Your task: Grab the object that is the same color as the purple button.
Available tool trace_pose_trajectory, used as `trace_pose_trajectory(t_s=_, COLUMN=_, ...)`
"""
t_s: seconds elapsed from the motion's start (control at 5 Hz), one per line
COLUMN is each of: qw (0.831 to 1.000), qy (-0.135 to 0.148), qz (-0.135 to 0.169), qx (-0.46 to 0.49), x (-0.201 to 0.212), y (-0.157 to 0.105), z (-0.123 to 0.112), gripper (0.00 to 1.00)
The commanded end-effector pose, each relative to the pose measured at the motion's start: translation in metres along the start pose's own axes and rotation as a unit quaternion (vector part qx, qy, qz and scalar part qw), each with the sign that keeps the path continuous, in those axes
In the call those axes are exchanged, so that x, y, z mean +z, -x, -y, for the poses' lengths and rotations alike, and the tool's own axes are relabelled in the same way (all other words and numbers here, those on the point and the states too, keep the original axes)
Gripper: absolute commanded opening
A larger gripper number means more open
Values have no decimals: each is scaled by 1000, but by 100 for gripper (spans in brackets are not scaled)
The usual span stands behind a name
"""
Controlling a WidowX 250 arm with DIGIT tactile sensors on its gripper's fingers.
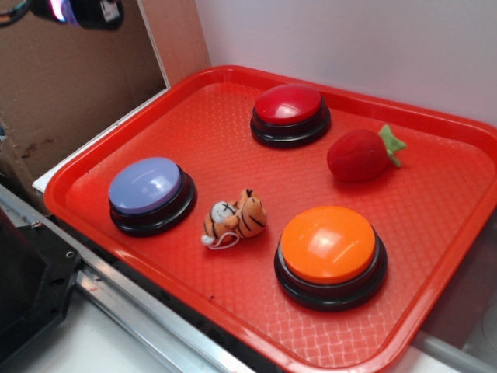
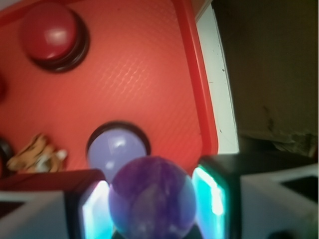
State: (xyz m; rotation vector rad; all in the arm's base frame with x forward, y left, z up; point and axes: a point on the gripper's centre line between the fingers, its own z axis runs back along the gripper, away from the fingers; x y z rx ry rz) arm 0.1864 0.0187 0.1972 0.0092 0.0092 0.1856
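Observation:
A glossy purple ball sits between the two glowing pads of my gripper, which is shut on it. In the exterior view the gripper hangs high at the top left, above and beyond the tray's left edge, and a sliver of the purple ball shows at its tip. The purple button, a pale lavender dome on a black base, stands at the left of the red tray. In the wrist view the purple button lies below, just beyond the ball.
On the tray also stand a red button at the back and an orange button at the front right. A tiger plush and a red strawberry plush lie between them. Brown cardboard rises behind the left side.

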Motion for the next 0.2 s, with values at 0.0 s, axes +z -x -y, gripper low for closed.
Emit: trace_pose_trajectory(t_s=0.0, qw=999, qy=15, qz=39, qx=-15, x=64, y=17, z=11, gripper=4)
